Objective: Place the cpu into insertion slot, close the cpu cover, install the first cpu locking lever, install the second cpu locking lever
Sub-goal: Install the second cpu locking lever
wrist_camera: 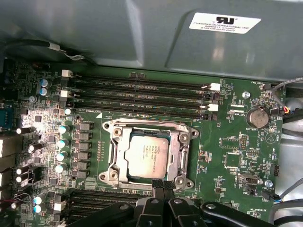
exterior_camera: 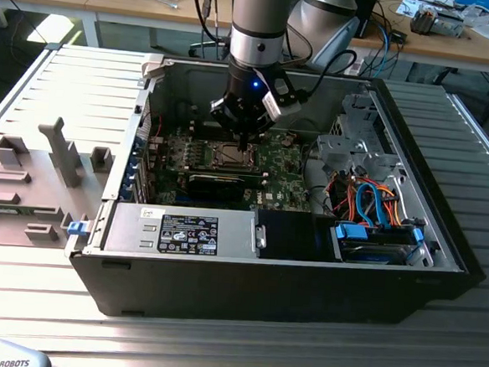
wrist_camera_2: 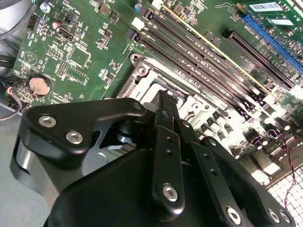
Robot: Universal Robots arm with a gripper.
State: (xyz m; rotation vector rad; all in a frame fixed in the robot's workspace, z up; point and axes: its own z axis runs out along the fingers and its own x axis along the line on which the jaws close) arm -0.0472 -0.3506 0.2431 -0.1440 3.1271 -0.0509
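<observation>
Green motherboard [wrist_camera: 227, 156] around covered cpu [wrist_camera: 144, 157]

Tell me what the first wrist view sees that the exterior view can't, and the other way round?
First wrist view alone: the cpu up close, lying in the insertion slot with the cpu cover framing it, plus a round coin battery. Exterior view alone: the whole computer case, the blue and orange cables, and the grey fixtures on the exterior view's left. Both share the green motherboard and the black claw over the socket.
</observation>
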